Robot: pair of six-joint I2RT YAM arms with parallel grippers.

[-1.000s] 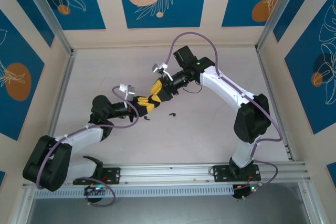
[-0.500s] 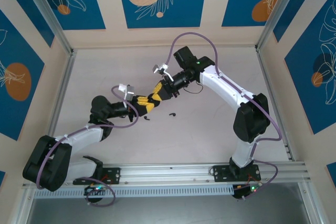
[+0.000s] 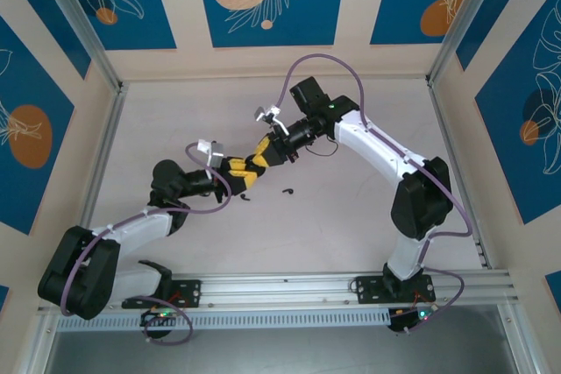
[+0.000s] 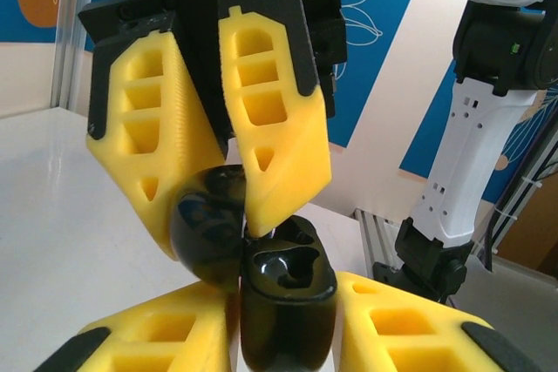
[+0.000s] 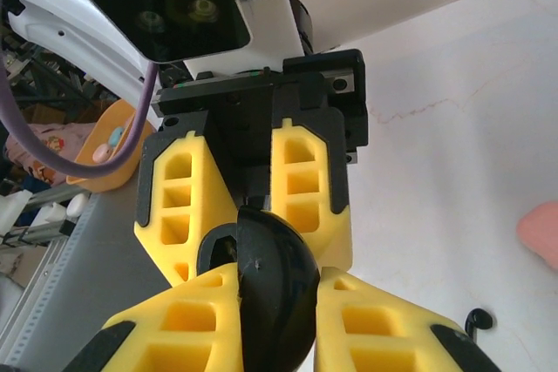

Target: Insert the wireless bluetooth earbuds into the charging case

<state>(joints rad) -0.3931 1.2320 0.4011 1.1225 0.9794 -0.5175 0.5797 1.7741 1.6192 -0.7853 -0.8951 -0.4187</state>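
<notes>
1. at mid-table, seen from above: left gripper (image 3: 244,170) and right gripper (image 3: 260,156) tip to tip, yellow fingers meeting well above the table (image 3: 351,216).
2. in the left wrist view, closed from below on the case (image 4: 286,302), with 1 yellow finger (image 4: 392,320) pressed to each side of the black base and a gap no wider than the base itself.
3. held upright there, off the table, with the moulded wells facing up; cannot tell whether anything sits in them.
4. hinged open, with the glossy round lid (image 4: 205,219) tipped up and to the left of the base.
5. from the top of that same view, pinched on the lid with the right gripper's 2 fingers (image 4: 275,119), 1 on either face, nearly closed.
6. in the right wrist view, the same grip from the other side: black dome of the lid (image 5: 275,289) wedged between the near fingers (image 5: 174,320), with the left gripper's fingers (image 5: 309,189) facing from above.
7. on the table just nearer than the grippers, seen from above: 2 black buds (image 3: 246,198) (image 3: 287,190), apart from each other, clear of the case and of both grippers.
8. at the lower right of the right wrist view, 1 black bud (image 5: 475,321) with a thin curled tail, lying flat.
9. at the right edge there, a pink blob (image 5: 540,233) on the table, too blurred to name.
</notes>
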